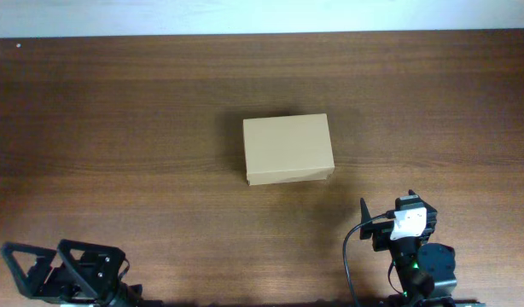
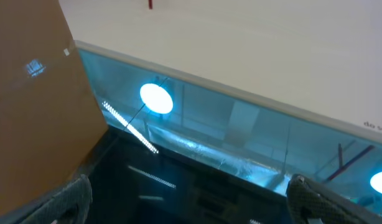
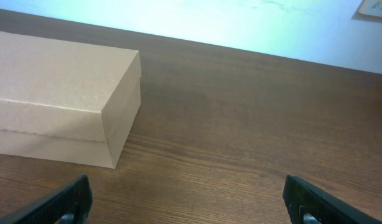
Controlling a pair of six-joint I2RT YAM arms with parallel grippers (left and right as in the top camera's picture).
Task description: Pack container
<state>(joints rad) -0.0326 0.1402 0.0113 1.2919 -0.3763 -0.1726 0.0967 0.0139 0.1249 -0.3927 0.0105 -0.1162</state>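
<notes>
The left black two-finger gripper (image 2: 191,202) sits at the near left corner, jaws spread wide and empty, its wrist tipped upward. The right black two-finger gripper (image 3: 185,202) sits at the near right, jaws equally wide and empty, pointing low and forward. The left arm (image 1: 83,277) and right arm (image 1: 420,269) are folded back.

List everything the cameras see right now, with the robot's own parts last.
cardboard box: one, plain tan, lid shut, middle of the table
table: one, dark brown wood, fills most of the overhead view
pale strip: one, whitish, beyond the table's far edge
brown panel: one, left side of the left wrist view
round lights: two, bluish white, in glazing in the left wrist view
left claw: one, black, open and empty, near left corner
right claw: one, black, open and empty, near right, facing the box
</notes>
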